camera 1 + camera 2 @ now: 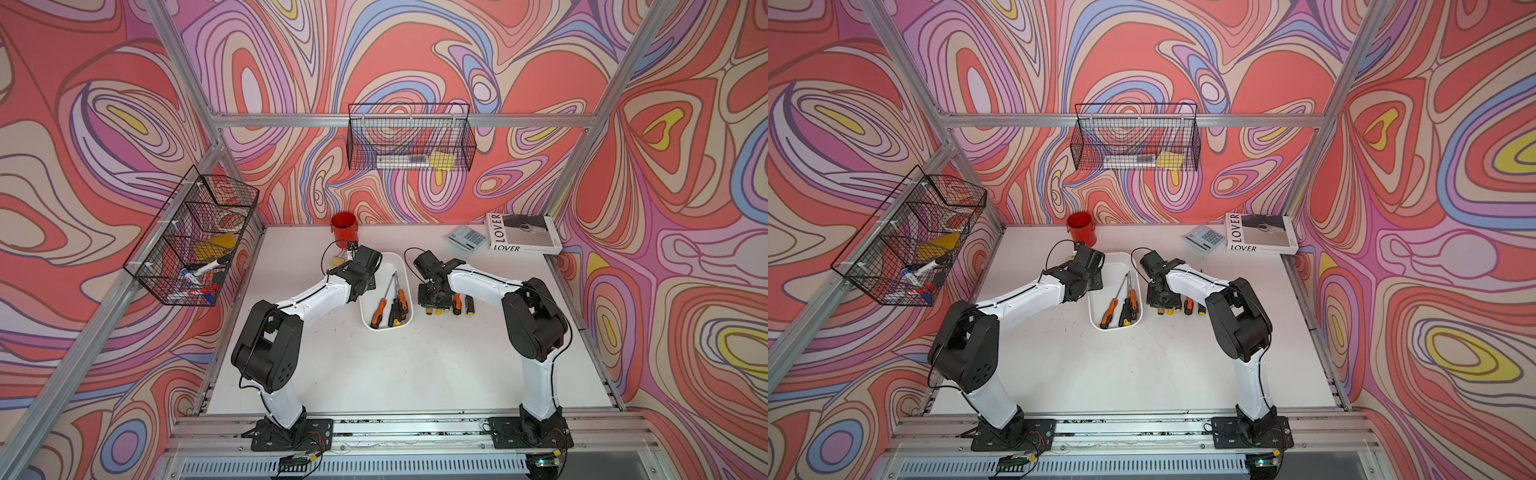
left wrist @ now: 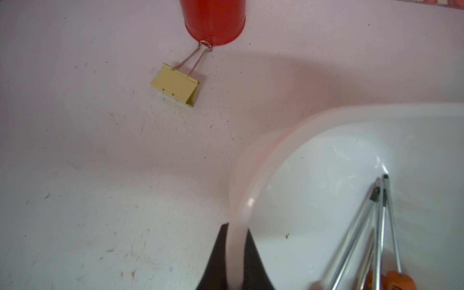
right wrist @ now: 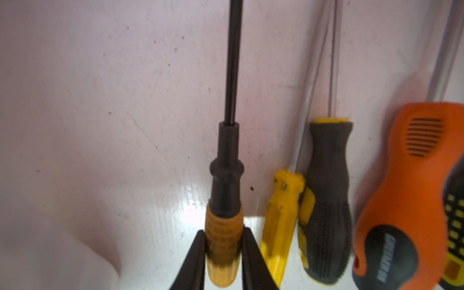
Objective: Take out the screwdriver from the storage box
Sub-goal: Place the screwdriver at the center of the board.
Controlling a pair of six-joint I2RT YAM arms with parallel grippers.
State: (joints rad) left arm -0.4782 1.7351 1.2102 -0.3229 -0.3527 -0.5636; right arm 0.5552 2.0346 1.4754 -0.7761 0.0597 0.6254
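The white storage box (image 1: 390, 266) (image 1: 1115, 266) sits mid-table and holds several screwdrivers (image 1: 379, 311) with orange and black handles; their shafts (image 2: 376, 226) show in the left wrist view. My left gripper (image 2: 237, 233) (image 1: 367, 286) is shut on the box's left rim (image 2: 251, 175). Just right of the box, my right gripper (image 3: 223, 241) (image 1: 430, 304) points down and is shut on the amber-and-black handle of a black-shafted screwdriver (image 3: 225, 200), low over the table. Beside it on the table lie a yellow one (image 3: 283, 213), a black one (image 3: 326, 200) and an orange one (image 3: 414, 188).
A red cup (image 1: 344, 226) stands behind the box, with a yellow binder clip (image 2: 175, 85) against its foot. A calculator (image 1: 467, 237) and a book (image 1: 521, 235) lie at the back right. Black wire baskets hang on the back wall (image 1: 409, 139) and the left wall (image 1: 195, 241).
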